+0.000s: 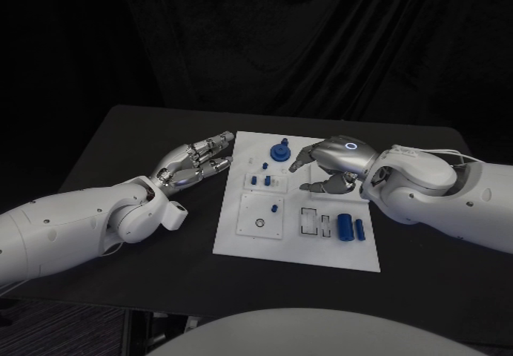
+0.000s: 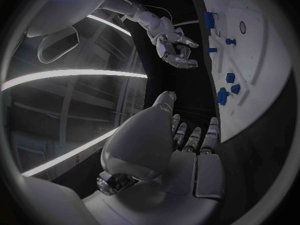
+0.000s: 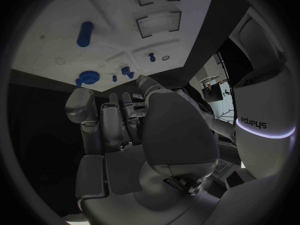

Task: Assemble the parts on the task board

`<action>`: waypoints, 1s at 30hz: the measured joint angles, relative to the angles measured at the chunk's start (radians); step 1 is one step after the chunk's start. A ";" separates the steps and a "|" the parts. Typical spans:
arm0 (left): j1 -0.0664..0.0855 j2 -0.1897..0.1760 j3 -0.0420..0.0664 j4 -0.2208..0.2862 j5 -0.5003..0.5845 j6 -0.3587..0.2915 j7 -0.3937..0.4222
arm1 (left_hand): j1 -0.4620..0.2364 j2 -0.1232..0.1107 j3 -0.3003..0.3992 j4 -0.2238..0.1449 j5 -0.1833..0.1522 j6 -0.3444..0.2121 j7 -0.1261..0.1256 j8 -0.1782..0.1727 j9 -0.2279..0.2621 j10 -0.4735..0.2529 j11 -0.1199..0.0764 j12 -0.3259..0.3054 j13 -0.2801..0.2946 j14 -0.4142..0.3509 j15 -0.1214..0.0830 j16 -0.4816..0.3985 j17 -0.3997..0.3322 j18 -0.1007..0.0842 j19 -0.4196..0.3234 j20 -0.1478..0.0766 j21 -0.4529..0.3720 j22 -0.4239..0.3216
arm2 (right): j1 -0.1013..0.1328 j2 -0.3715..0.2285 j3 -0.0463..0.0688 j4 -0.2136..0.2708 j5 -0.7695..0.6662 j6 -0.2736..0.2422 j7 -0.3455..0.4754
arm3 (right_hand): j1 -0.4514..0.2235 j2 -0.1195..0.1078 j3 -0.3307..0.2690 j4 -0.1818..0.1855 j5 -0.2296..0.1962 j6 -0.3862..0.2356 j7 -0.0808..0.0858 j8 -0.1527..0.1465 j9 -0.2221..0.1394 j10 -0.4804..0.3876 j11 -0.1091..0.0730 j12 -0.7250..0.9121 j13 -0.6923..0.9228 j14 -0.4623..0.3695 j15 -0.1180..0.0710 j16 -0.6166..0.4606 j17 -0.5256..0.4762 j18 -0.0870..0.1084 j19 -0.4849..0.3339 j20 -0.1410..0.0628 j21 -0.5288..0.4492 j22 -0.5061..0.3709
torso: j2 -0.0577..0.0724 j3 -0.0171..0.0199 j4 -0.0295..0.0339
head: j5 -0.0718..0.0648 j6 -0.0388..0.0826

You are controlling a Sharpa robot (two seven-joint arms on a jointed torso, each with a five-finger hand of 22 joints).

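The white task board (image 1: 241, 241) lies mid-table. On it stand a blue round knob (image 1: 280, 150), small blue pieces (image 1: 259, 179) and two blue cylinders (image 1: 345, 226) near its right edge. My left hand (image 1: 198, 163) lies at the board's left edge with its fingers stretched out and nothing in them. My right hand (image 1: 326, 169) hovers over the board's far right part, fingers curled in; I see nothing between them. The left wrist view has the left hand (image 2: 181, 145), the right hand (image 2: 175, 45) and the board (image 2: 262, 75). The right wrist view shows the right hand (image 3: 125, 115) above the knob (image 3: 88, 78) and a cylinder (image 3: 84, 33).
A small black ring (image 1: 260, 223) sits on a raised square plate (image 1: 248, 230) at the board's near left. Two rectangular recesses (image 1: 311, 222) lie beside the cylinders. The black table (image 1: 128, 133) runs bare around the board.
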 measured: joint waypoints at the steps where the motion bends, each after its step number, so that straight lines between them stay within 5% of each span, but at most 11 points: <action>1: 0.000 0.001 0.000 0.000 0.000 -0.002 0.000 | -0.001 0.001 0.000 0.000 0.000 0.003 0.000 0.001 0.000 0.000 0.000 0.004 0.000 0.000 0.000 0.000 0.000 0.000 -0.001 -0.001 0.000 0.000 | 0.004 -0.009 -0.001 0.000 0.002 0.001 -0.005 | 0.003 -0.003 -0.002 0.007 0.000 -0.002 -0.002 -0.002 -0.003 0.000 0.000 -0.001 -0.005 0.000 0.000 0.000 0.000 0.000 0.000 0.000 0.000 0.000 | 0.000 0.0000 -0.0004 | 0.000 0.000; 10: -0.007 0.001 0.000 0.001 0.000 -0.013 0.000 | -0.004 0.004 0.007 -0.007 0.012 0.016 0.005 0.004 0.001 0.005 -0.002 0.011 0.001 -0.003 -0.010 0.000 0.000 0.000 -0.012 -0.020 -0.010 -0.019 | 0.001 -0.063 -0.007 -0.025 0.014 0.012 -0.037 | 0.015 -0.009 -0.014 0.030 0.004 -0.018 -0.011 -0.015 -0.012 0.000 0.000 -0.007 -0.019 0.000 0.000 0.000 -0.003 0.000 0.000 0.000 0.000 0.000 | -0.001 -0.0046 -0.0012 | 0.005 0.000; 13: -0.011 0.000 0.000 0.001 0.000 -0.020 0.000 | -0.012 -0.004 0.008 -0.011 0.016 0.027 0.005 0.004 0.001 0.009 -0.006 0.018 0.001 -0.014 -0.025 0.000 -0.001 0.000 -0.061 -0.042 -0.028 -0.102 | -0.015 -0.069 -0.008 -0.035 0.016 0.016 -0.043 | 0.016 -0.008 -0.018 0.034 0.004 -0.018 -0.011 -0.015 -0.013 0.000 0.000 -0.007 -0.021 0.000 0.000 0.000 -0.003 0.000 0.000 0.000 0.000 0.000 | -0.002 -0.0057 -0.0017 | 0.008 0.000; 16: -0.013 0.000 0.000 0.001 0.000 -0.031 0.000 | -0.029 -0.014 0.004 -0.015 0.016 0.027 0.005 0.004 0.001 0.007 -0.014 0.018 0.001 -0.017 -0.075 0.000 -0.004 0.000 -0.113 -0.109 -0.045 -0.218 | -0.031 -0.070 -0.010 -0.042 0.018 0.021 -0.046 | 0.016 -0.008 -0.018 0.039 0.004 -0.018 -0.011 -0.015 -0.014 0.000 0.000 -0.007 -0.022 0.000 0.000 0.002 -0.002 0.000 0.003 0.004 0.000 0.000 | -0.001 -0.0061 -0.0013 | 0.006 0.000; 17: -0.014 0.000 0.000 0.001 0.000 -0.035 0.000 | -0.037 -0.022 0.000 -0.020 0.016 0.027 0.005 0.004 0.001 0.007 -0.014 0.018 0.001 -0.018 -0.115 0.000 -0.004 -0.025 -0.118 -0.173 -0.045 -0.242 | -0.034 -0.069 -0.010 -0.044 0.018 0.023 -0.047 | 0.016 -0.008 -0.021 0.042 0.004 -0.018 -0.011 -0.015 -0.015 0.000 0.000 -0.007 -0.024 0.003 0.004 0.005 -0.001 0.000 0.003 0.003 0.000 0.000 | -0.001 -0.0061 -0.0010 | 0.005 0.000; 18: -0.015 0.000 0.000 0.001 0.000 -0.039 0.000 | -0.038 -0.023 -0.002 -0.021 0.016 0.027 0.005 0.004 0.001 0.008 -0.016 0.018 0.001 -0.018 -0.129 0.000 -0.004 -0.041 -0.121 -0.198 -0.047 -0.251 | -0.037 -0.068 -0.010 -0.047 0.018 0.024 -0.047 | 0.016 -0.008 -0.021 0.042 0.004 -0.018 -0.011 -0.015 -0.015 0.001 0.001 -0.007 -0.024 0.003 0.004 0.005 -0.001 0.000 0.003 0.004 0.001 0.000 | -0.001 -0.0060 -0.0006 | 0.004 0.000; 22: -0.019 0.000 0.000 0.000 0.000 -0.060 0.000 | -0.046 -0.023 -0.008 -0.021 0.016 0.032 0.000 0.004 0.001 0.006 -0.026 0.013 0.001 -0.019 -0.148 0.000 -0.005 -0.063 -0.124 -0.252 -0.049 -0.273 | -0.049 -0.059 -0.010 -0.061 0.019 0.027 -0.048 | 0.022 -0.003 -0.018 0.045 0.004 -0.008 -0.001 -0.015 -0.016 0.022 0.000 -0.001 -0.028 0.003 0.004 0.005 0.002 0.000 0.011 0.004 0.007 0.000 | -0.001 -0.0055 0.0000 | 0.001 0.000; 27: -0.021 0.000 0.000 -0.001 0.000 -0.078 0.000 | -0.050 -0.027 -0.009 -0.022 0.016 0.025 -0.007 0.004 0.001 0.002 -0.038 0.007 -0.001 -0.019 -0.152 0.000 -0.005 -0.079 -0.125 -0.257 -0.049 -0.279 | -0.057 -0.046 -0.009 -0.079 0.021 0.028 -0.046 | 0.025 0.001 -0.018 0.045 0.004 -0.001 0.005 -0.015 -0.017 0.050 -0.004 0.004 -0.034 0.007 0.007 0.009 0.004 0.000 0.014 0.007 0.016 0.000 | -0.002 -0.0048 0.0003 | 0.000 0.000; 30: -0.023 0.000 0.000 -0.002 0.000 -0.083 0.000 | -0.053 -0.024 -0.009 -0.022 0.016 0.021 -0.011 0.004 0.001 0.000 -0.039 -0.001 -0.001 -0.018 -0.134 0.000 -0.005 -0.079 -0.125 -0.241 -0.049 -0.279 | -0.060 -0.035 -0.009 -0.093 0.024 0.028 -0.044 | 0.036 0.008 -0.018 0.045 0.004 0.007 0.007 -0.015 -0.017 0.066 -0.007 0.008 -0.037 0.007 0.007 0.009 0.004 0.000 0.014 0.007 0.016 0.000 | -0.002 -0.0048 0.0002 | 0.000 0.000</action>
